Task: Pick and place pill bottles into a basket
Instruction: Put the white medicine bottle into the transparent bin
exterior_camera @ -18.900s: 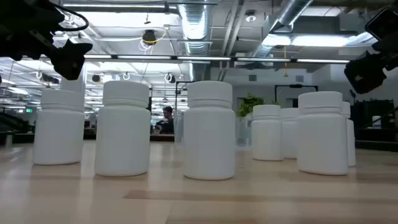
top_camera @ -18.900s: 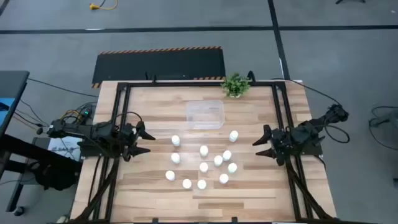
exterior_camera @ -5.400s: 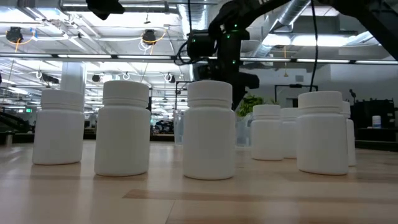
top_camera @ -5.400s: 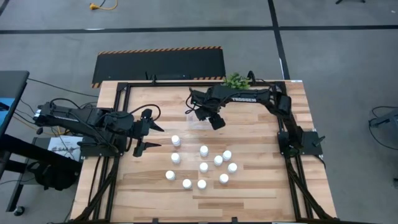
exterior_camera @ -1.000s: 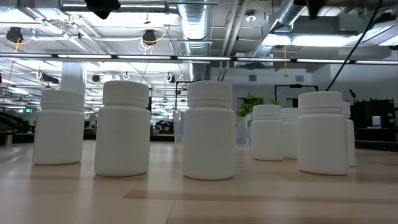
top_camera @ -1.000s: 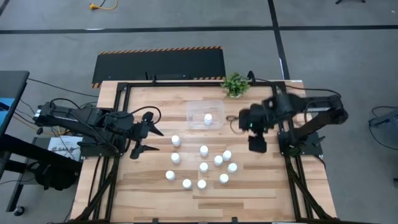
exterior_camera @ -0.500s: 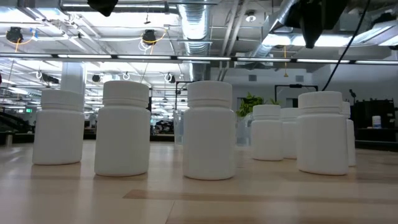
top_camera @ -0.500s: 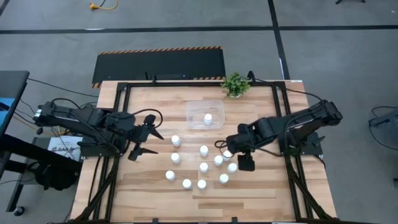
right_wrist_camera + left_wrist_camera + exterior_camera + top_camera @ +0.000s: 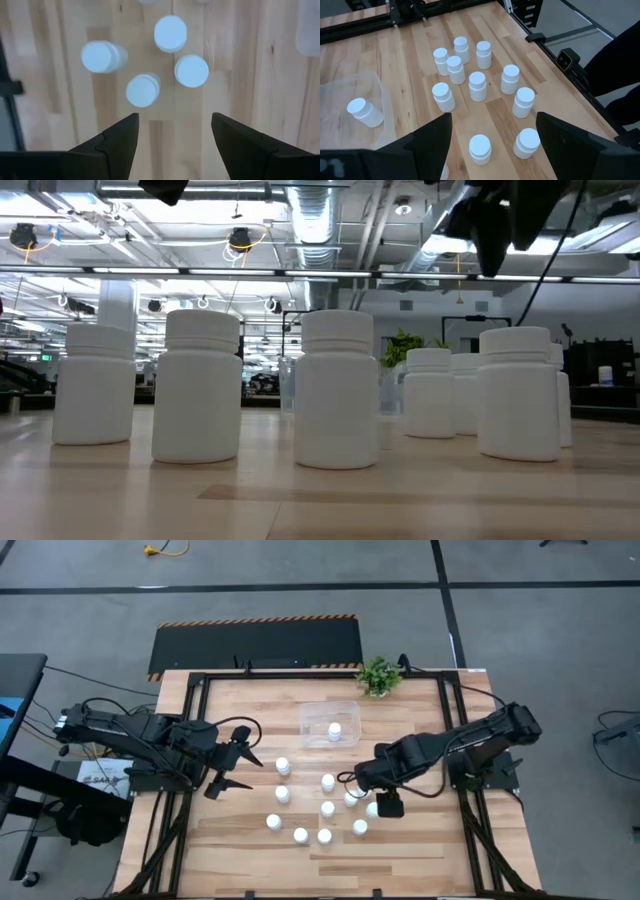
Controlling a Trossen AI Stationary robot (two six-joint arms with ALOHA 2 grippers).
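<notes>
The worktop (image 9: 250,850) is pale wood planking edged by a black metal frame (image 9: 195,700). A clear plastic bin (image 9: 318,710) sits on it toward the back, with a small green potted plant (image 9: 378,676) at the back edge. White pill bottles (image 9: 327,808) stand upright in a loose cluster on the boards in front of the bin.

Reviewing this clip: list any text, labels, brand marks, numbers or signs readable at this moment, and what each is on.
None can be read.
pill bottles: plain white, no labels showing.
basket: clear plastic, no marking.
right arm: any lettering is too small to read from above.
Room behind the table in the low view: nothing legible.
</notes>
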